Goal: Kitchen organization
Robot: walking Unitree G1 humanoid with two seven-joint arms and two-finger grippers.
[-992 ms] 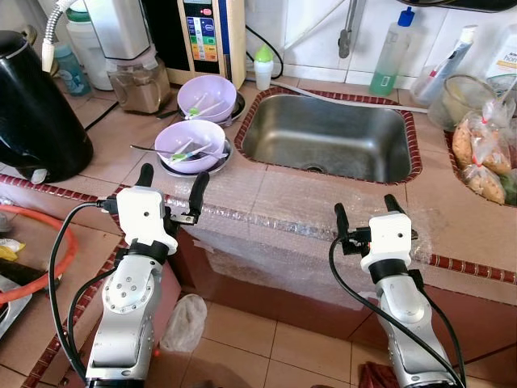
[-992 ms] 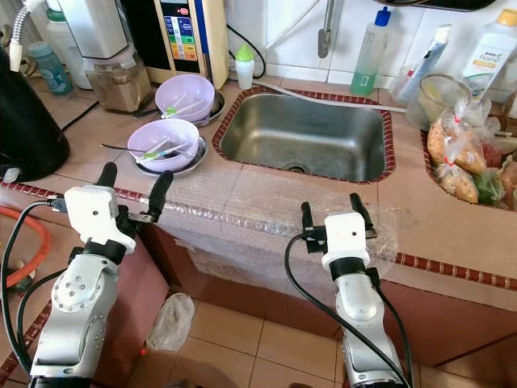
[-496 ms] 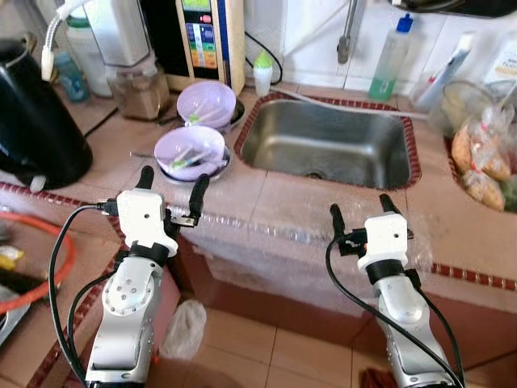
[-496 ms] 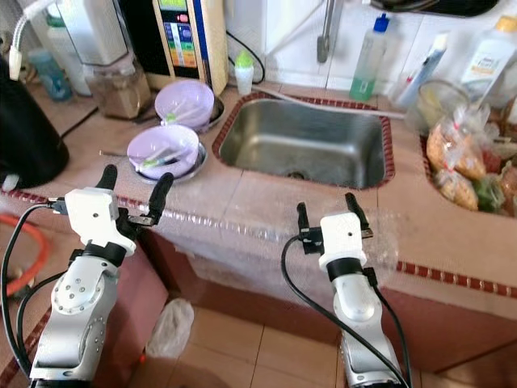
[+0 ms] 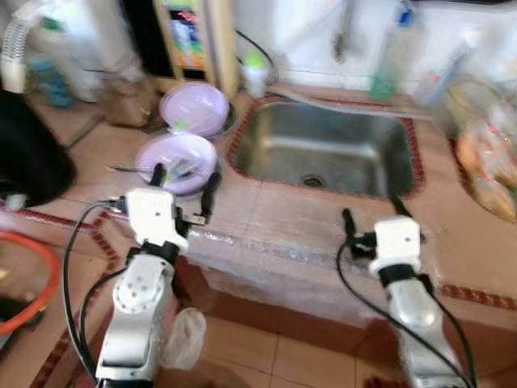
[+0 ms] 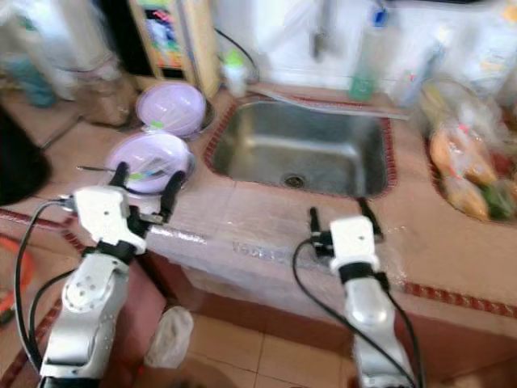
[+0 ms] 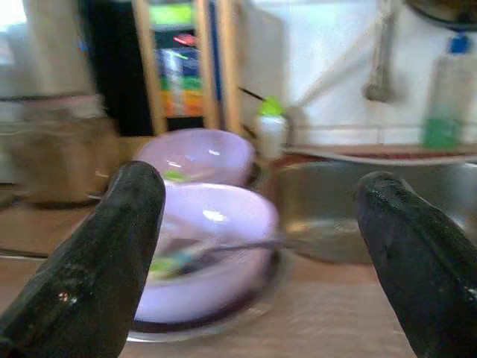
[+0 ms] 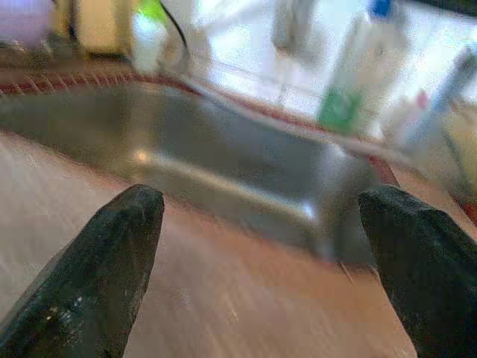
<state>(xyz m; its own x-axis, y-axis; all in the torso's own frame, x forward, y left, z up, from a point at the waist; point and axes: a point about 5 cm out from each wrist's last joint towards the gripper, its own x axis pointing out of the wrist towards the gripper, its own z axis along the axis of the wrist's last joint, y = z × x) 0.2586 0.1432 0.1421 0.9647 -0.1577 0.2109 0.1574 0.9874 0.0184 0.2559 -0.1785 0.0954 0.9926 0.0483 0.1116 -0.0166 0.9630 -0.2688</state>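
Observation:
Two lilac bowls stand on the tiled counter left of the sink (image 5: 404, 153). The near bowl (image 5: 175, 151) holds utensils and sits on a metal plate. The far bowl (image 5: 192, 105) is behind it. My left gripper (image 5: 185, 178) is open and empty, with its fingertips at the near bowl's front edge. In the left wrist view the near bowl (image 7: 212, 246) lies between the fingers (image 7: 97, 276). My right gripper (image 5: 371, 212) is open and empty over the counter strip in front of the sink (image 8: 223, 156).
A black kettle (image 5: 24, 162) stands at far left, with a water machine (image 5: 190, 40), a jar (image 5: 129, 101) and a small green-capped bottle (image 5: 256, 71) at the back. A soap bottle (image 5: 388, 56) stands behind the sink and food bags (image 5: 485, 162) lie at right. A plastic bag (image 5: 184, 339) lies on the floor.
The whole picture has shifted and blurred as the camera moves. Both open grippers now reach a little further over the counter edge, and the left fingertips are closer to the near bowl.

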